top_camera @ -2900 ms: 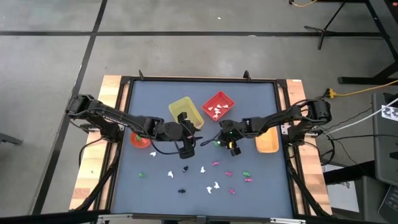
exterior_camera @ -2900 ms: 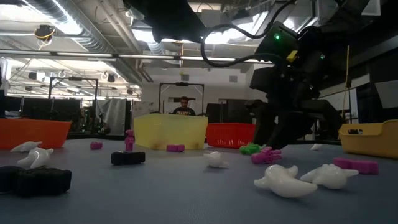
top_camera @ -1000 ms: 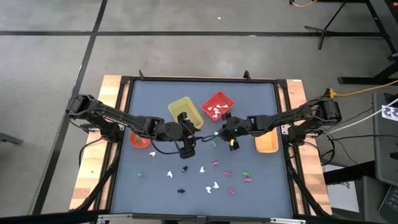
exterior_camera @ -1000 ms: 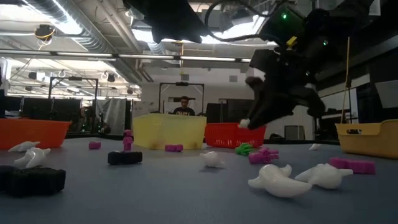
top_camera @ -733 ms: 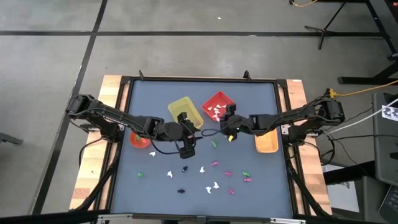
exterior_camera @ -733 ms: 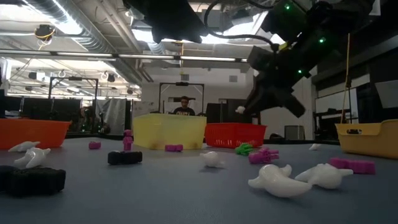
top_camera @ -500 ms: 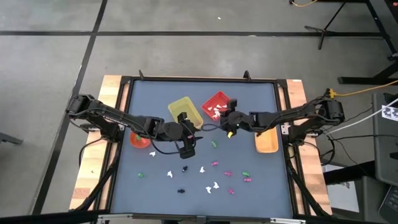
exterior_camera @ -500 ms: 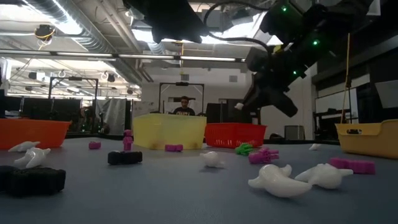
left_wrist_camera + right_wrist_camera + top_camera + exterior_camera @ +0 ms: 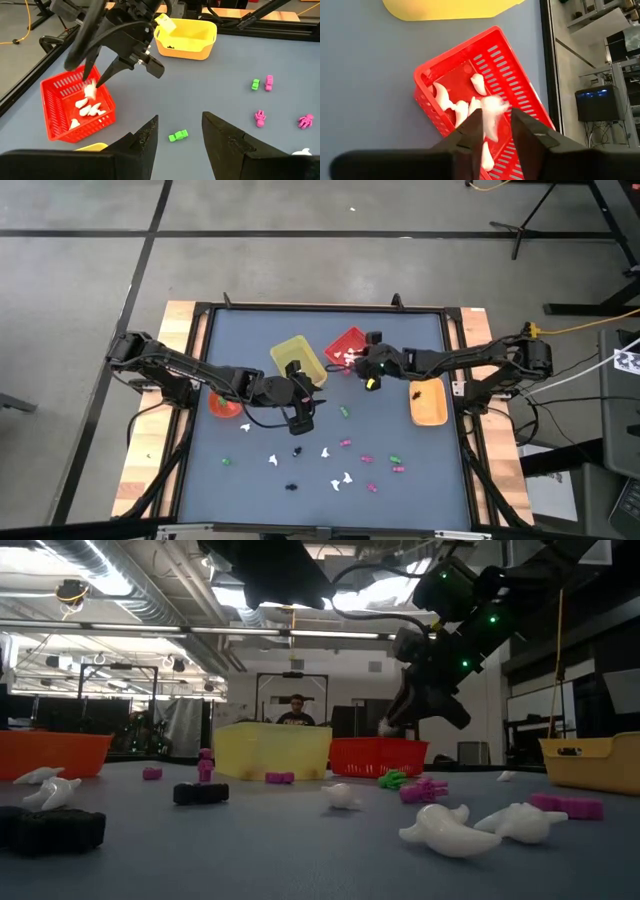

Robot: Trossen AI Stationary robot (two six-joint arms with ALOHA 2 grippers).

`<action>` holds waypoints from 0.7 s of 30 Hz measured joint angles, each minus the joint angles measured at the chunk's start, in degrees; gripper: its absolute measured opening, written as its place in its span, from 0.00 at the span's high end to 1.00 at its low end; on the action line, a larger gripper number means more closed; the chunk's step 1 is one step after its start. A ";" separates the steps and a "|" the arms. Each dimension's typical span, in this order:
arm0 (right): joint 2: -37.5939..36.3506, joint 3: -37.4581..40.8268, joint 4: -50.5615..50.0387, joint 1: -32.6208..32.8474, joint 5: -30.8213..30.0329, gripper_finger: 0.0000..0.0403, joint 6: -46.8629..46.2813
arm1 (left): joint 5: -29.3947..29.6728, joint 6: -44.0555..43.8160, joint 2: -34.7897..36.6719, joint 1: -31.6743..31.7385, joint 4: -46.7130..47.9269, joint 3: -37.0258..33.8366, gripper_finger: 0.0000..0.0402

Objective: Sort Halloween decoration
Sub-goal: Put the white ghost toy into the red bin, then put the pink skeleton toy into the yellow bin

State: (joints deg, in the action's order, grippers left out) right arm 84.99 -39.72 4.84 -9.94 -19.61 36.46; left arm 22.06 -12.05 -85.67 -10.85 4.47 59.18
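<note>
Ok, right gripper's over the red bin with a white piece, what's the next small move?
Probably finish opening the right gripper where it is: the white trinket sits between its fingers, directly above the red bin that already holds other white pieces.

Right gripper (image 9: 358, 363) swung from table centre to above red bin (image 9: 345, 343), jaws parting around white trinket (image 9: 492, 111).
</note>
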 joint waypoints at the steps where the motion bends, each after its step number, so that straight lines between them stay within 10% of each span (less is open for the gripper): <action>1: 0.00 0.00 0.01 -0.09 -0.06 0.71 -0.01 | 0.00 0.00 0.00 0.00 0.00 0.00 0.66; 21: 0.00 -0.02 -0.14 -0.21 -0.23 0.50 -0.10 | -0.05 0.01 -0.33 0.00 0.15 0.02 0.66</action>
State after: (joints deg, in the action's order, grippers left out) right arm 84.99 -39.75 4.70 -10.15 -19.85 36.36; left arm 22.01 -12.04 -86.00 -10.85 4.62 59.20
